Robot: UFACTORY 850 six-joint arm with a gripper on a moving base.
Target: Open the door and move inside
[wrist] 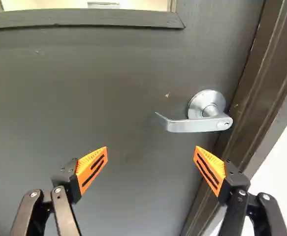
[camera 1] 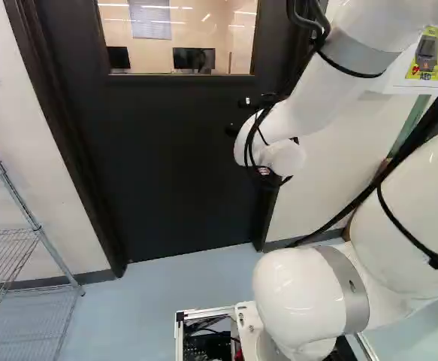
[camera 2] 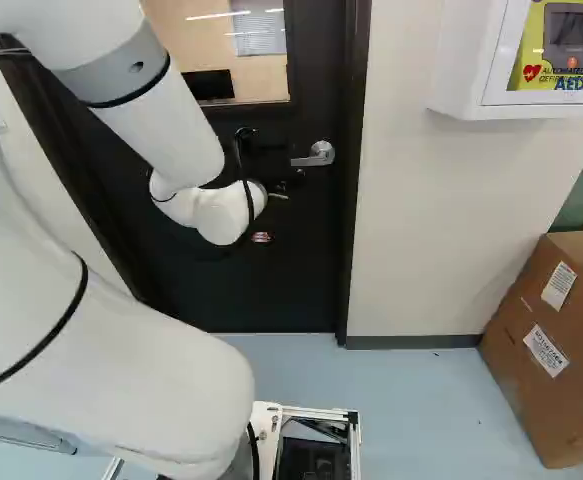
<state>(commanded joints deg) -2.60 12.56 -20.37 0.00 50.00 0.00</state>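
black-painted, the door is seen closed in its dark frame; opening and entry are both left to be done. passage is judged to be bounded by the wire shelf at the left base view's left and the cardboard box at the right base view's right. the gripper is spread wide, nothing held; the lever handle, ahead of it near the frame, is untouched.
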